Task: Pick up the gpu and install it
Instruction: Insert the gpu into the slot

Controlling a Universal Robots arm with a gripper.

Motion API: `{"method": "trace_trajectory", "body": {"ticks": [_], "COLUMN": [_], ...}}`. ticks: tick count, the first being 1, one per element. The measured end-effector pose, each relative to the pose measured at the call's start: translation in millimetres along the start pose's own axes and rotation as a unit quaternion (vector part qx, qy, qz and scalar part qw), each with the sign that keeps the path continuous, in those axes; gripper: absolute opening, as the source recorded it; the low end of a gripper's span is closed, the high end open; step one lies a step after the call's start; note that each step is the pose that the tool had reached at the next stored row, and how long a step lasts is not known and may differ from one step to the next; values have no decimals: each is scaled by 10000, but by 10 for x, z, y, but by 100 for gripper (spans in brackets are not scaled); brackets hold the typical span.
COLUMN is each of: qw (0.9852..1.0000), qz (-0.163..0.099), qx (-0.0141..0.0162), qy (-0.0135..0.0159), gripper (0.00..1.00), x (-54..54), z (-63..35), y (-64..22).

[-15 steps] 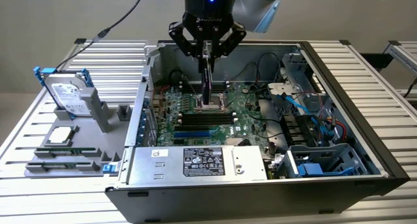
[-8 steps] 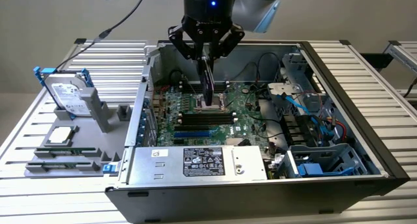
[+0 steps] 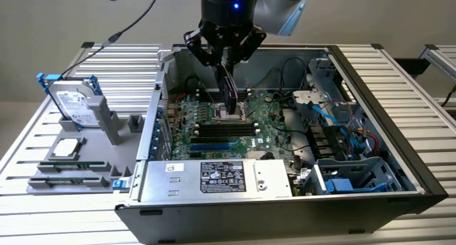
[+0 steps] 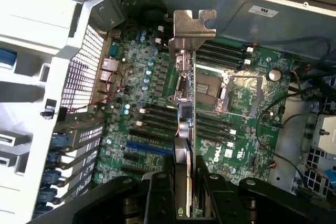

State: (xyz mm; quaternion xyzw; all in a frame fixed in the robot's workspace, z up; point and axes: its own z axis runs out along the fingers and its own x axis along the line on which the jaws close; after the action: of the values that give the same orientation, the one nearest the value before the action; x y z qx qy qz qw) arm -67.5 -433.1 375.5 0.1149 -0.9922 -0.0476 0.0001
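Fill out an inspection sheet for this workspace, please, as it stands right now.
Surface: slatted metal table, carrying an open computer case.
Job's things: gpu hangs edge-on over the motherboard, not seated.
Clutter: grey fixture at the exterior view's left, with a hard drive and memory sticks.
Grippers: tool shut on the gpu.
Cables: black cable drops to the table; blue cables inside the case.
Surroundings: plain wall.
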Motion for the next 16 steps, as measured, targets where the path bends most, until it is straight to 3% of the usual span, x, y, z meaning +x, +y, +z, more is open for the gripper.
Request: {"method": "trace_trajectory", "body": {"ticks": [4,8,12,16], "qw": [9994,9974,9942,9896], "qz": [-349,-712,-1072,-1437], "qx": [-12,-15,-14,-7], "qy": [30,58,86,111], "gripper": [27,27,27,27], "x": [0,1,0,1], "z": [1,4,13,30], "y": [0,-1,-1,-3]}}
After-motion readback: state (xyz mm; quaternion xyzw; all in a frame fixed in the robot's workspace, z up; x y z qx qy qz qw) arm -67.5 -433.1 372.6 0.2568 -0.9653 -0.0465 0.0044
